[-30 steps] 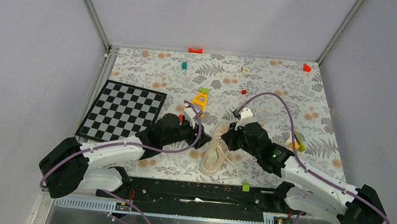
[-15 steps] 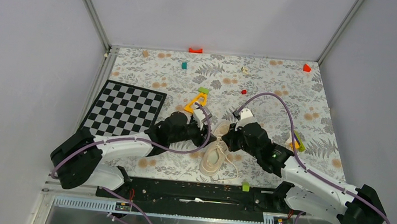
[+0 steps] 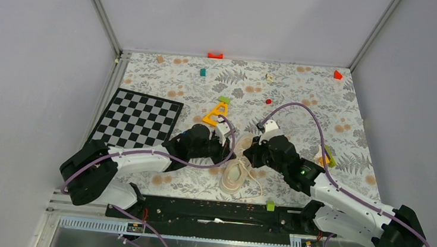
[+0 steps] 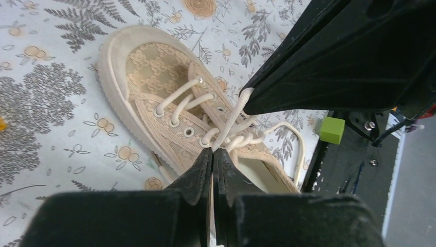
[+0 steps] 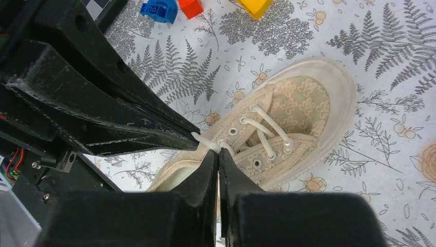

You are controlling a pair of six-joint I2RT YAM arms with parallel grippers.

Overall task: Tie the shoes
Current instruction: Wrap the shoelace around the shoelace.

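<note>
— Where is the shoe sitting?
— Flat on the fern-print surface, between the two arms and close to the front edge. Its toe points away from the arm bases and the heel opening faces them.
— And the left fingers?
— Pressed right together, with no gap that I can see. Their tips are down over the middle of the shoe, and a strand of the pale lace runs straight into them, so they look pinched on it.
— The right fingers?
— Closed as well, tip to tip with the left ones above the eyelets. The same strand stretches up from the left tips to the right tips, short and fairly taut. From the right wrist it shows as a small loop of lace just where the two sets of tips meet.
— What about the rest of the lace?
— It's crossed through the eyelets toward the toe, and another length curls loosely past the heel onto the surface.
— Anything else nearby?
— A chessboard lies well off to the left. A yellow triangle piece sits just beyond the left arm's wrist. There's also a green cube at the front edge by the black rail
</note>
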